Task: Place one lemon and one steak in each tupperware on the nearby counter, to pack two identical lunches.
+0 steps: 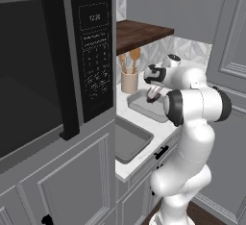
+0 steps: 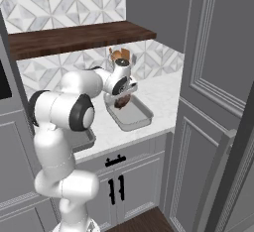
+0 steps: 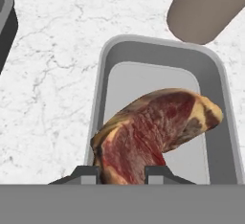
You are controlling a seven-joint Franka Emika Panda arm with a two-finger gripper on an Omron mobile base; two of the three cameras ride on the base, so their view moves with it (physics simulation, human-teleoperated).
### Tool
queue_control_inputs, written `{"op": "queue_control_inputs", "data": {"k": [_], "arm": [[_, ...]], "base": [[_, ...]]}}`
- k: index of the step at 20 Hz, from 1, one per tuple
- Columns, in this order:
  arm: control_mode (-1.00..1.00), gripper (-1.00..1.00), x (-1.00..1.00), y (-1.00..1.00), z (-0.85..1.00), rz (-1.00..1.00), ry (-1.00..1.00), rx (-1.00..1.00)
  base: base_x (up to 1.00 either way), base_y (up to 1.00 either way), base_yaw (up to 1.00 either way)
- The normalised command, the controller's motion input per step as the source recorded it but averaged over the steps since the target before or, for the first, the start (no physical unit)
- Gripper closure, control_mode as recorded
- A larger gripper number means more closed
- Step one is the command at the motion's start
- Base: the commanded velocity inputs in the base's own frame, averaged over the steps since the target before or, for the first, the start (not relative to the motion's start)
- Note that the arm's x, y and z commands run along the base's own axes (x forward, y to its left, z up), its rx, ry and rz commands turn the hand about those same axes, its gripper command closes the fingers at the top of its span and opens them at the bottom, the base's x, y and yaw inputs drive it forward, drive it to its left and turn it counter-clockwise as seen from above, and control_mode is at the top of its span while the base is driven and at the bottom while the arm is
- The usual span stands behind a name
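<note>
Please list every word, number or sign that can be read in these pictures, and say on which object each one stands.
Microwave clock display: digits, perhaps "12:00", too blurred to be sure.
Microwave keypad: rows of button labels, too small to read.
Steak, tupperware, counter, utensil holder: no text.

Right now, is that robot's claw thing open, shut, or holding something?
End effector: shut on the steak, held over the grey tub.

Grey-and-white diamond-patterned tile wall (image 2: 59,5) behind a dark brown wooden shelf (image 2: 74,37); grey panelled cabinets (image 2: 129,186); black microwave (image 1: 53,65).
</note>
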Motion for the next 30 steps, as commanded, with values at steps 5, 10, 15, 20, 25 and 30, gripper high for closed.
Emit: {"op": "queue_control_inputs", "data": {"k": [5,10,15,20,25,30], "arm": [[-1.00,1.00,0.05,0.06,-0.29,0.03,0.00,0.00],[-1.00,1.00,0.17,0.03,-0.43,0.03,0.00,0.00],[-1.00,1.00,0.20,0.00,-0.38,0.02,0.00,0.00],[-1.00,1.00,0.21,0.00,-0.08,0.02,0.00,0.00],[-1.00,1.00,0.60,0.00,0.00,0.01,0.00,0.00],[-1.00,1.00,0.27,0.01,-0.02,0.01,0.00,0.00]], "base": [[0.00,0.00,0.00],[0.00,0.00,0.00],[0.00,0.00,0.00],[0.00,0.00,0.00],[0.00,0.00,0.00],[0.00,0.00,0.00]]}}
